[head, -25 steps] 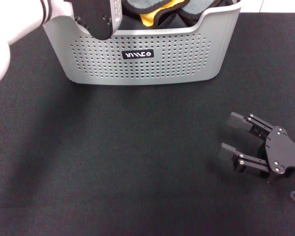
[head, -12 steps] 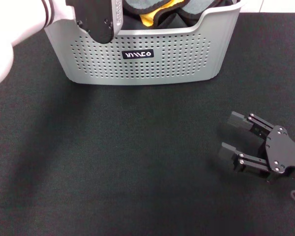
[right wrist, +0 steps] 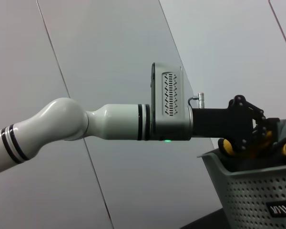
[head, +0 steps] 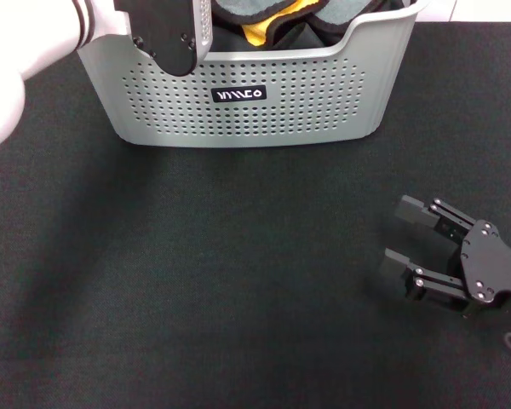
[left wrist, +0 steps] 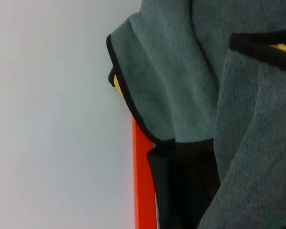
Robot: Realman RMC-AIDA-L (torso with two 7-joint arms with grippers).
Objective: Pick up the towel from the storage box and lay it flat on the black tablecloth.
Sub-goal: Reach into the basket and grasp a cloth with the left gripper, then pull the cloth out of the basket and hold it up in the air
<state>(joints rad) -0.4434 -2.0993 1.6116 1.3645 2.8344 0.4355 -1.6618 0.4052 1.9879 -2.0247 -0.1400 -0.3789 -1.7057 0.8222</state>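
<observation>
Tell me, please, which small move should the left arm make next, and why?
Probably close on the towel and lift: the left gripper is already down among its folds inside the storage box. The black tablecloth lies in front; the right gripper hovers open above it.

I see the storage box (head: 247, 102) as smooth, matt grey plastic, its wall pierced with rows of small holes, carrying a glossy black label (head: 238, 94). The towel (left wrist: 190, 76) looks soft and fleecy, grey on the shown side with smoother black trim. The black tablecloth (head: 238, 281) is matt, finely textured fabric. The right pincer (head: 406, 236) looks like hard matt black plastic or metal; I cannot tell which.
</observation>
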